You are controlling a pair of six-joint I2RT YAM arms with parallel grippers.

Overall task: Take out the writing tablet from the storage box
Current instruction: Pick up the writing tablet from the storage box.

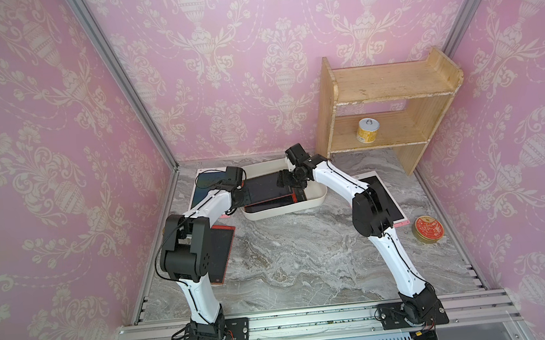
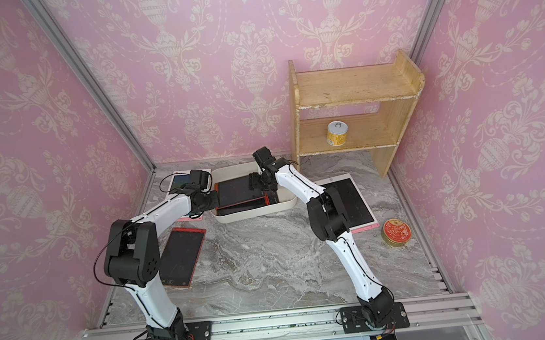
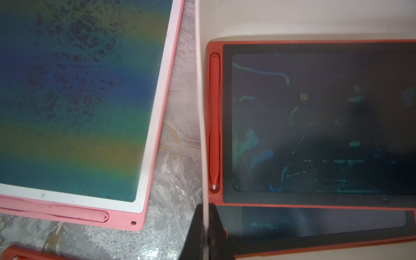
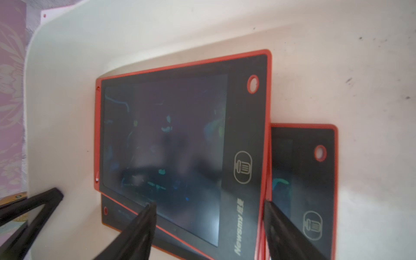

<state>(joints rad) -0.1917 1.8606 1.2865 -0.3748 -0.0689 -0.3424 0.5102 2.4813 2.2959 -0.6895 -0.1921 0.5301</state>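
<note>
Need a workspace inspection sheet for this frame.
Surface: grey marbled tabletop.
Job's things: storage box holds at least two stacked red-framed tablets; top tablet lies flat.
Clutter: red tablet, left pink-edged tablet and right pink-edged tablet outside the box; wooden shelf with yellow can; red tin.
Grippers: left gripper shut on the box's wall; right gripper open over the top tablet's logo end.
Cables: black cable loops beside left arm.
Surroundings: pink wallpaper, aluminium frame.
</note>
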